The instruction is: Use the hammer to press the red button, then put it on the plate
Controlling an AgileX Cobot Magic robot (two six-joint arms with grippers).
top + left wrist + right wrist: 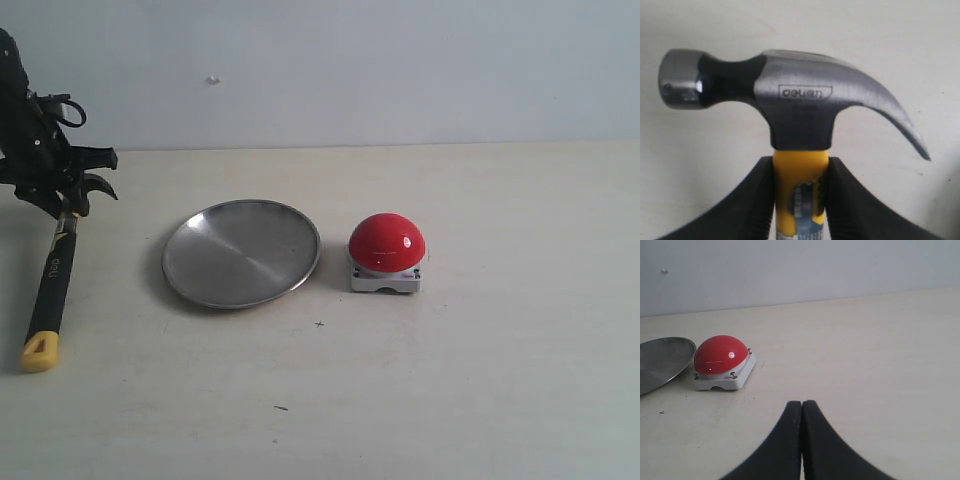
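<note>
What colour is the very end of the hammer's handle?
Yellow. The hammer shows that end best in the exterior view.

Hammer [55, 285] at far left — plate [240, 252] centre, red button [387, 243] just right of it.

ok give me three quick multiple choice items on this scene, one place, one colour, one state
1. In the exterior view, the round silver metal plate lies where from the glossy red dome button? A left B right C behind
2. The butt end of the black-handled claw hammer is? A red B yellow C white
3. The left gripper is? A open B shut on the hammer C shut on nothing
Answers: 1 A, plate sits left of button. 2 B, yellow tip shows. 3 B, fingers clamp the yellow neck.
</note>
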